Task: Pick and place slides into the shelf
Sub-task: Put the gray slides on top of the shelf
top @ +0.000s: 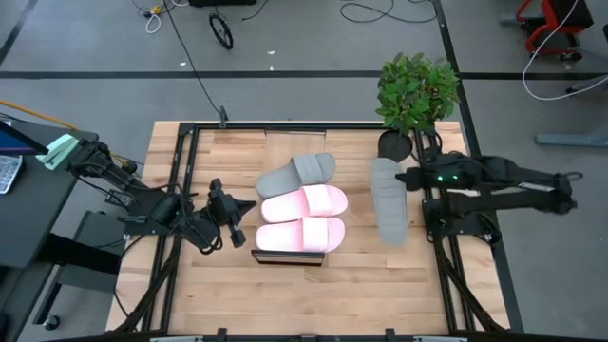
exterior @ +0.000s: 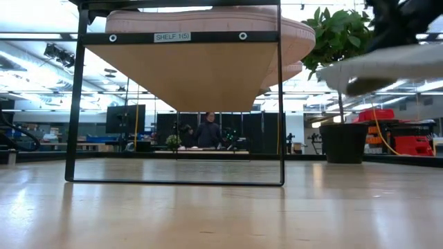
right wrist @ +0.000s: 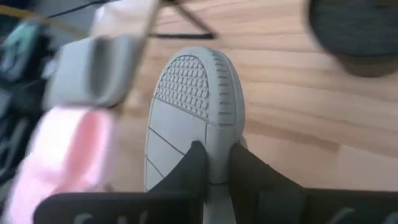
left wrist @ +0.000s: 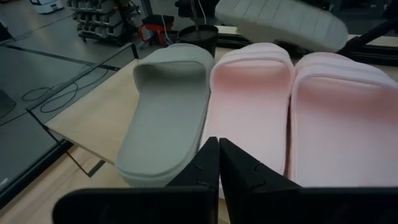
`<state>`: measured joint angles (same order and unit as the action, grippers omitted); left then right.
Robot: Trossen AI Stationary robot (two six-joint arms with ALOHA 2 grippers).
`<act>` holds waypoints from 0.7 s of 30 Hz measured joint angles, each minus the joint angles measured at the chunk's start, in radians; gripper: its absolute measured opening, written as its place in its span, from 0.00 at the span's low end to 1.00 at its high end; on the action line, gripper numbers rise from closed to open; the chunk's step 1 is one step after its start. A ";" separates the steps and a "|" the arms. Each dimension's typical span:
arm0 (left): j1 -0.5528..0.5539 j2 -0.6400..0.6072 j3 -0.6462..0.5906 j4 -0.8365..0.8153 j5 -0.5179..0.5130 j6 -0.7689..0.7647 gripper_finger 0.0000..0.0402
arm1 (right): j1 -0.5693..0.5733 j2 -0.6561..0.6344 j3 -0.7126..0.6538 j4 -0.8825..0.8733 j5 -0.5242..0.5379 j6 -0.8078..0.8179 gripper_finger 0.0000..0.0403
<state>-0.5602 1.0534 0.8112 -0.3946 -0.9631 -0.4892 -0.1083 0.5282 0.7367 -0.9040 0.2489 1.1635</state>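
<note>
grey slide [top: 389,201] | right gripper [right wrist: 216,163] jaws clamp it | potted plant [top: 414,93] just beside | left gripper [left wrist: 219,163] jaws closed, empty

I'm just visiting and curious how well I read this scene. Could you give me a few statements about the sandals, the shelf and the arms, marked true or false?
1. Two pink slides lie side by side on the shelf. True.
2. The right gripper holds a pink slide. False: it is shut on a grey slide.
3. The left gripper is shut and holds nothing. True.
4. The other grey slide lies beside the potted plant. False: it lies beside the pink ones.
</note>
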 joint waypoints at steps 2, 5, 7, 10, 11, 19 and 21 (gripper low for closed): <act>0.000 0.000 0.000 0.000 0.015 -0.003 0.04 | 0.091 0.001 0.030 -0.002 0.046 0.003 0.12; 0.000 0.000 0.000 0.001 0.032 -0.023 0.05 | 0.214 0.001 0.072 0.000 0.154 -0.014 0.12; 0.000 0.000 0.000 0.010 0.048 -0.024 0.05 | 0.286 0.004 0.094 0.043 0.227 -0.051 0.12; 0.000 0.000 -0.001 0.052 0.086 -0.024 0.06 | 0.369 0.014 0.106 0.213 0.280 -0.144 0.12; 0.000 0.000 -0.001 0.069 0.096 -0.020 0.05 | 0.389 0.022 0.106 0.284 0.282 -0.191 0.12; 0.000 -0.002 0.012 0.352 0.178 0.243 0.03 | 0.447 0.126 0.106 0.840 0.156 -0.760 0.12; 0.000 -0.003 0.026 0.428 0.188 0.333 0.03 | 0.447 0.156 0.106 0.961 0.076 -0.908 0.12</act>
<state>-0.5606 1.0508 0.8369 0.0337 -0.7755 -0.1561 0.3386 0.6844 0.8425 0.0565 0.3250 0.2556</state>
